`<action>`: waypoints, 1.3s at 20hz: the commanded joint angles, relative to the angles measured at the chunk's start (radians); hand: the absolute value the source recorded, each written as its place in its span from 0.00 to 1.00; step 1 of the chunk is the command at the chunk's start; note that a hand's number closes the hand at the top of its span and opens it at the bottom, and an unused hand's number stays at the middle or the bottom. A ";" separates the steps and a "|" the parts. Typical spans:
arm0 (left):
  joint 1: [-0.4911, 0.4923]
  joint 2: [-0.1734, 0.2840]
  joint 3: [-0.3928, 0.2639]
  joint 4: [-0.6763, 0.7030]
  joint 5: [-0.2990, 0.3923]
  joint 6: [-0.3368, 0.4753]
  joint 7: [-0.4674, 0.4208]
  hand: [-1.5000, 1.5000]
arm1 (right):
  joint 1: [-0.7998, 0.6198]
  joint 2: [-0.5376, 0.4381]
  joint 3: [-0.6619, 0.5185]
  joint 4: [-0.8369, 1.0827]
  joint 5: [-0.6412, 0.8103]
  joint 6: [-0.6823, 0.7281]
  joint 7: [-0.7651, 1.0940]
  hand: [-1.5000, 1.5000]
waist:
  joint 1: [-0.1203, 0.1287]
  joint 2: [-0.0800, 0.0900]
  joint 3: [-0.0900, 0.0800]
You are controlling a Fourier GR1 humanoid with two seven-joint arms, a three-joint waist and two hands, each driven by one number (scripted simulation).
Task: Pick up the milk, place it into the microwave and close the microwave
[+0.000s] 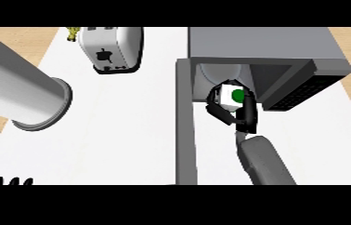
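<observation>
The milk (231,96), a white carton with a green round mark, is held in my right hand (237,112) at the mouth of the open microwave (264,45). The black fingers curl round the carton from below and at both sides, hiding its lower part. A pale plate (218,73) lies inside the microwave just behind the carton. The microwave's door (185,122) swings out toward me as a long grey slab left of the hand. My left hand (15,181) shows only as fingertips at the lower left edge, fingers up, resting.
A white toaster (109,49) stands at the back left of the white counter (116,126). A large grey cylinder (31,91) stands at the left edge. A small yellow object (72,32) sits beside the toaster. The microwave's dark control panel (302,91) is right of the hand.
</observation>
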 commanded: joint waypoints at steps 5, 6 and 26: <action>-0.016 -0.021 0.004 -0.032 -0.005 0.011 0.034 0.00 | -0.286 0.000 -0.079 0.394 -0.143 -0.050 -0.100 1.00 | 0.012 0.003 0.001; -0.050 -0.007 0.017 0.033 -0.016 -0.013 0.008 0.00 | -0.314 0.000 -0.094 0.444 -0.133 -0.049 -0.102 1.00 | 0.010 0.004 0.000; -0.085 0.030 0.030 0.036 0.028 -0.060 0.038 0.00 | -0.568 -0.157 -0.170 0.914 0.028 -0.196 -0.294 1.00 | 0.089 0.043 0.004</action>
